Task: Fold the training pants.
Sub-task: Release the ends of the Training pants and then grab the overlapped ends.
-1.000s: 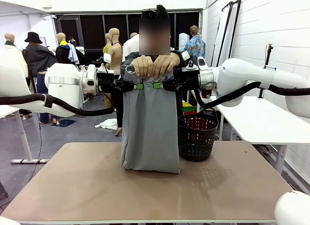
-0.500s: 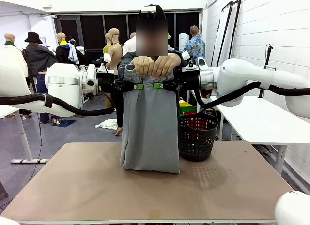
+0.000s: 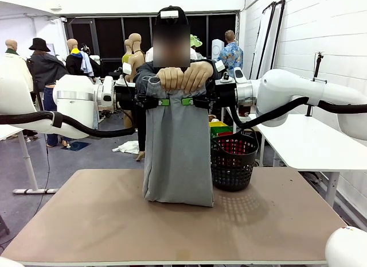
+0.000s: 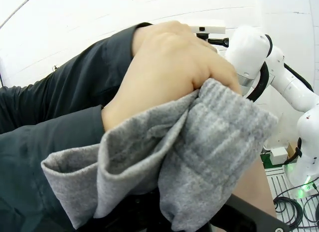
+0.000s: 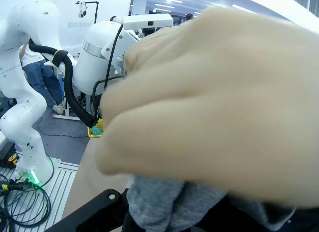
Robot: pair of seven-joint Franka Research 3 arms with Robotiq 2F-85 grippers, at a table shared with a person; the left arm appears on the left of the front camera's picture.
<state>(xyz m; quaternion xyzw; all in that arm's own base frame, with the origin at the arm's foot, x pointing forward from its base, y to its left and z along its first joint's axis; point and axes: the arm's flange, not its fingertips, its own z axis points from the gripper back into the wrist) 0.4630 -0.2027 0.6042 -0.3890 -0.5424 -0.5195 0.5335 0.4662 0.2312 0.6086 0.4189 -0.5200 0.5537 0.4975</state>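
Note:
The light grey training pants (image 3: 178, 152) hang folded in front of the person, their lower fold resting on the table (image 3: 103, 227). My left gripper (image 3: 164, 101) is shut on the top edge from the left, and my right gripper (image 3: 187, 101) is shut on it from the right. Just above both grippers, the person's two hands (image 3: 182, 77) grip the same top edge. The left wrist view shows a hand (image 4: 169, 75) bunching the grey cloth (image 4: 199, 147) close up. In the right wrist view a blurred hand (image 5: 219, 102) covers the grey cloth (image 5: 169, 202).
A black mesh basket (image 3: 233, 160) stands on the table right of the pants, nearly touching them. A white table (image 3: 304, 140) is at the right. A small white cloth (image 3: 127, 147) lies on the floor behind. The near tabletop is bare.

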